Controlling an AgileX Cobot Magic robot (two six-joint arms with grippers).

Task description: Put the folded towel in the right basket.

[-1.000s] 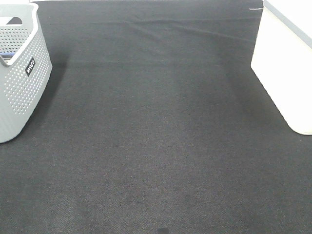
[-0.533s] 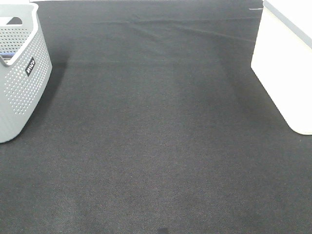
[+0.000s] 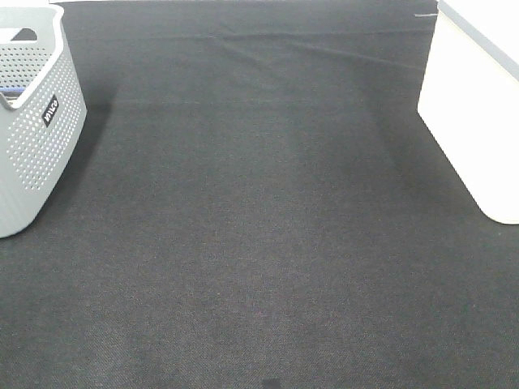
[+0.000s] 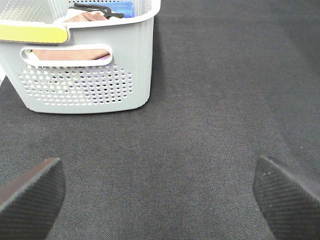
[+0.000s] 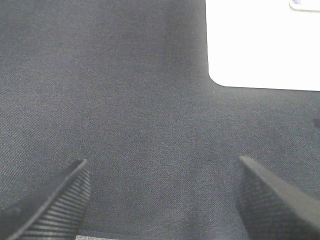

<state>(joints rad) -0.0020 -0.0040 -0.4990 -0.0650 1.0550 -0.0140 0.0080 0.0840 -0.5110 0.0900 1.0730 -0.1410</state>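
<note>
A grey perforated basket stands at the left edge of the exterior view, and a white basket at the right edge. In the left wrist view the grey basket holds a folded pinkish-brown cloth and a blue item. No towel lies on the black table cloth. My left gripper is open and empty, short of the grey basket. My right gripper is open and empty, short of the white basket. Neither gripper shows in the exterior view.
The black cloth has a shallow crease near the back edge. A yellow strip lies along the grey basket's rim. A black hanger-like piece rests on top of its contents.
</note>
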